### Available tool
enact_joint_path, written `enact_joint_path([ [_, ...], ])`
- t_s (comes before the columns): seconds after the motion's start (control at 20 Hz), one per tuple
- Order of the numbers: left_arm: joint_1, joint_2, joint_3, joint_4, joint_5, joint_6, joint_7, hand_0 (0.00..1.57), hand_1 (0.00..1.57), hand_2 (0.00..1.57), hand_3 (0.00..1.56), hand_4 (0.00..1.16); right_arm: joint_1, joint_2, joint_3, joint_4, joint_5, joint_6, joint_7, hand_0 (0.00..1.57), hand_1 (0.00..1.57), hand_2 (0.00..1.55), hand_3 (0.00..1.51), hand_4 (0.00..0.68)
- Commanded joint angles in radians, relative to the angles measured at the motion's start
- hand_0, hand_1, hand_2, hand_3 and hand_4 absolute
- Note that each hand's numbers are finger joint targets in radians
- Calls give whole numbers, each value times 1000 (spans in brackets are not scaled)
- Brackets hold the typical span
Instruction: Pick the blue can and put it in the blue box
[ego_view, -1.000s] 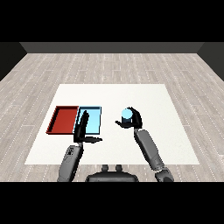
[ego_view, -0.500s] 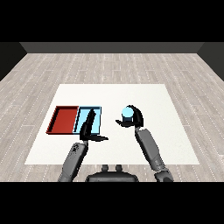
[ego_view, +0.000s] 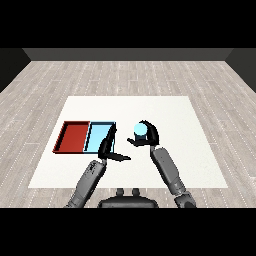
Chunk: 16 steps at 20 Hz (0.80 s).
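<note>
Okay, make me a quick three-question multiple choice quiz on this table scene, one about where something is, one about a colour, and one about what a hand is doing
1. Where does the light blue tray lie relative to the red tray?
A. To its right, side by side
B. To its left
C. Stacked on top of it

2. What colour is the can?
A. Red
B. Green
C. Blue

3. What is the right hand doing?
A. Lying flat on the table
B. Curled round the can
C. Resting inside the red tray

Answers:
1. A: the trays share an edge, with the blue one on the side nearer the can.
2. C: its top shows light blue between the black fingers.
3. B: the fingers and thumb wrap the can, right of the trays, while the left hand has straight fingers by the blue tray's near right corner.
</note>
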<state>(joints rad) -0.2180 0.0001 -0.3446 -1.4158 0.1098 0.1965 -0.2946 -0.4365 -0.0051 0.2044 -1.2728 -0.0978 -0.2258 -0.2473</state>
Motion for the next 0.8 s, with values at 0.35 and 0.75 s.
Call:
enact_joint_path([
  [0.35,-94,0,-115,239,115,103,-109,0,0,0,0,0,-44,5,113,26,-89,-87,-21,1423,1423,1460,1374,560],
  [0.75,-214,0,-136,322,197,137,-70,0,0,0,0,0,-9,5,108,-76,-61,-33,55,1438,1438,1464,1373,564],
])
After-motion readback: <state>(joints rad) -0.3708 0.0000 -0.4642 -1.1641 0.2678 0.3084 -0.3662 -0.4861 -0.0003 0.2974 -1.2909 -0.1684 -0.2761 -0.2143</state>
